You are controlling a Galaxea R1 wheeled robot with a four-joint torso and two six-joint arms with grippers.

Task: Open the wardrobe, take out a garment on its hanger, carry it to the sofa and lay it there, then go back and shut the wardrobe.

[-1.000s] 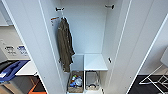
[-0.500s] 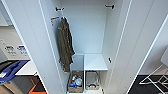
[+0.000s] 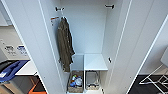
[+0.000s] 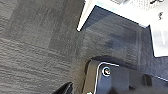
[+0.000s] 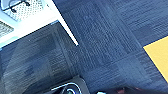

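Change: both claws rose a little and turned over the last second; the head view held steady on the wardrobe (image 3: 87,30) and no item inside had shifted
Meaning for the task: the opening step looked done and the closing step not yet begun; the robot seemed parked in front, not driving
Blue item (image 3: 10,70): lay low at the far left, beside the cabinet; too blurred to name
Left door (image 3: 27,37): swung wide, its inner face towards the camera
Olive-brown garment (image 3: 65,45): the one garment hanging inside, up against the left inner wall, draping straight down to just above the baskets
Shelf (image 3: 95,62): white, low in the cabinet, to the right of the garment's hem
Baskets: a woven one (image 3: 75,82) stuffed with small items, and a wire one (image 3: 92,81) just beside it under the shelf
Right door (image 3: 140,37): also swung wide, well apart from the left one
Drying rack (image 3: 155,77): white frame on the floor past the right door
Wardrobe's place and pointing: dead ahead, close in; long axis upright, floor to above the frame; its open mouth faced the robot squarely
Floor: dark grey carpet (image 4: 37,37) under both wrists, with a yellow tile (image 5: 157,55) on the right arm's side
Left claw: open or closed, I could not tell
Right claw: same story, could not tell
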